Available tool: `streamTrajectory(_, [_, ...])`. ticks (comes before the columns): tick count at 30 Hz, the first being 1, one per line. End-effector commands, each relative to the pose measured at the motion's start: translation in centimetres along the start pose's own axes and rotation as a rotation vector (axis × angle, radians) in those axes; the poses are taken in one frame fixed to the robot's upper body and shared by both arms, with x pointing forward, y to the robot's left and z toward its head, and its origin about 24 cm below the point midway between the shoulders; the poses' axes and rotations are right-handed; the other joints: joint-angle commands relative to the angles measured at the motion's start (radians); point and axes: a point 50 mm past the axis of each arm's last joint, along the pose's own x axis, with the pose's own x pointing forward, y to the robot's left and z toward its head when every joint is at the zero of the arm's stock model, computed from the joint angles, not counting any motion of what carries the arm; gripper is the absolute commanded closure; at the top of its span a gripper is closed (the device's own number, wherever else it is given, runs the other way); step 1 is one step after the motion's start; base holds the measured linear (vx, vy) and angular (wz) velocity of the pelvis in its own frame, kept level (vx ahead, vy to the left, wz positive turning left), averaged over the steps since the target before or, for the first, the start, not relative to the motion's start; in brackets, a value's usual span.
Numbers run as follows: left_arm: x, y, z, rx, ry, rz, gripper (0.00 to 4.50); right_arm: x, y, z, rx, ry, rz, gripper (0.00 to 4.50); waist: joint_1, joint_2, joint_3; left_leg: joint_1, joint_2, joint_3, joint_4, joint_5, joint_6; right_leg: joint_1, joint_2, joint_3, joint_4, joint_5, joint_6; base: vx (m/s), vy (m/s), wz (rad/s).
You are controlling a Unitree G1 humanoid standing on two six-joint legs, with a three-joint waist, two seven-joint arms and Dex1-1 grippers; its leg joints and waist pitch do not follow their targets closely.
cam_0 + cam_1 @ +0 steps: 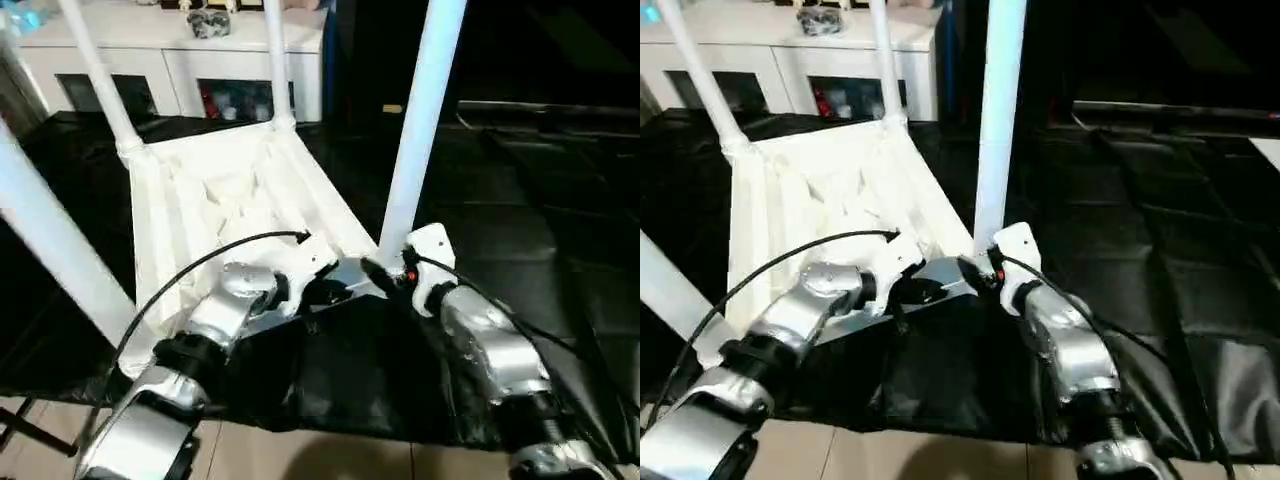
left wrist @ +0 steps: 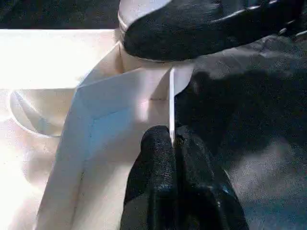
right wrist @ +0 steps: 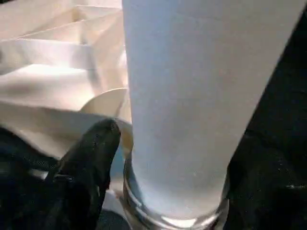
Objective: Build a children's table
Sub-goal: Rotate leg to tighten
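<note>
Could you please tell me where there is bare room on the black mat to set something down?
The black mat lies bare to the right of the near right leg. It is crowded at the table top's near corner, where the left hand and right hand work.

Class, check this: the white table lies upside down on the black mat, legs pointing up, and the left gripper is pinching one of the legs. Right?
Not quite. The left gripper is pinching the table's thin rim, not a leg, as the left wrist view shows. The table does lie upside down on the black mat.
</note>
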Motion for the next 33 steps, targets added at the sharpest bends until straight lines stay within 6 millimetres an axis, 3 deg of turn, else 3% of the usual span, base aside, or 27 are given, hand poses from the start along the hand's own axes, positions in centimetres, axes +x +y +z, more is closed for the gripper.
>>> streamTrajectory(1, [0.4,-1.3,1.7,0.066,-0.126,-0.129,4.50,-0.1,2.3,-0.4,-0.042,0.037,0.237,0.50,0.016,-0.020,-0.055,0.000,0.029,-0.005,-0.062,-0.245,0.061,0.053,-0.053,0.040,-0.081,-0.274,-0.185,0.000,0.000,0.00])
streamTrajectory(6, [-0.9,-1.5,1.1,0.083,-0.122,-0.212,4.50,-3.0,0.7,-1.3,-0.186,0.127,0.380,0.29,0.036,-0.017,-0.059,0.004,0.033,0.000,-0.055,-0.196,0.081,0.050,-0.051,0.041,-0.068,-0.170,-0.222,0.000,0.000,0.00])
streamTrajectory(7, [-1.0,-1.5,0.9,0.086,-0.116,-0.217,4.50,-3.4,0.5,-1.4,-0.195,0.138,0.395,0.29,0.041,-0.022,-0.058,0.004,0.033,0.001,-0.055,-0.197,0.083,0.051,-0.051,0.041,-0.067,-0.169,-0.225,0.000,0.000,0.00])
streamTrajectory(13, [-1.8,-1.5,0.6,0.094,-0.087,-0.274,4.50,-4.8,-0.6,-1.3,-0.195,0.190,0.503,0.29,0.048,-0.024,-0.053,0.007,0.036,-0.001,-0.061,-0.255,0.068,0.047,-0.054,0.041,-0.078,-0.292,-0.199,0.000,0.000,0.00])
streamTrajectory(20, [-2.2,-1.9,0.1,0.100,-0.057,-0.348,4.50,-5.2,-0.7,-0.9,-0.182,0.183,0.549,0.91,0.055,-0.023,-0.059,0.003,0.036,0.001,-0.055,-0.200,0.080,0.049,-0.051,0.040,-0.067,-0.208,-0.218,0.000,0.000,0.00])
streamTrajectory(33, [-2.4,-2.2,-0.6,0.093,-0.033,-0.376,4.50,-5.6,0.7,-1.6,-0.128,0.182,0.626,1.72,0.061,-0.028,-0.056,0.005,0.036,0.000,-0.057,-0.215,0.067,0.047,-0.053,0.040,-0.070,-0.249,-0.206,0.000,0.000,0.00])
